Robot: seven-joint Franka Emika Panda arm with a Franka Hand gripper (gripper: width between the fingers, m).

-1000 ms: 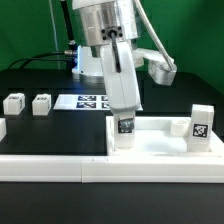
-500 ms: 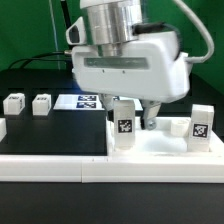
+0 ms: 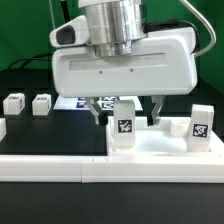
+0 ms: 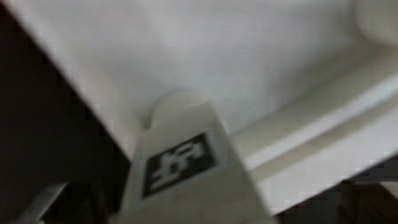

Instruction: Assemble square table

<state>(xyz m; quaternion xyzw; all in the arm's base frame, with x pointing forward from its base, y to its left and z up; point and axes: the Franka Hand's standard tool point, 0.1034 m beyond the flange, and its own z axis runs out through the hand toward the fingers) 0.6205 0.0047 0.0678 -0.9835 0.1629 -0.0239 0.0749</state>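
Dark bench (image 3: 50, 128), green backdrop (image 3: 20, 30): claw (image 3: 126, 112) low over the square table's slab (image 3: 150, 150).
I see its fingers (image 3: 97, 108) spread wide, gripping nothing, either side of an upright leg (image 3: 123, 127) on the slab, centre frame; a second leg (image 3: 200, 122) stands at right.

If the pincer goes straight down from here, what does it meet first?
Likely the upright tagged leg: it stands right under the open pincer, between the fingers. If the fingers straddle it, their tips would reach the white slab beneath; depth is unclear.
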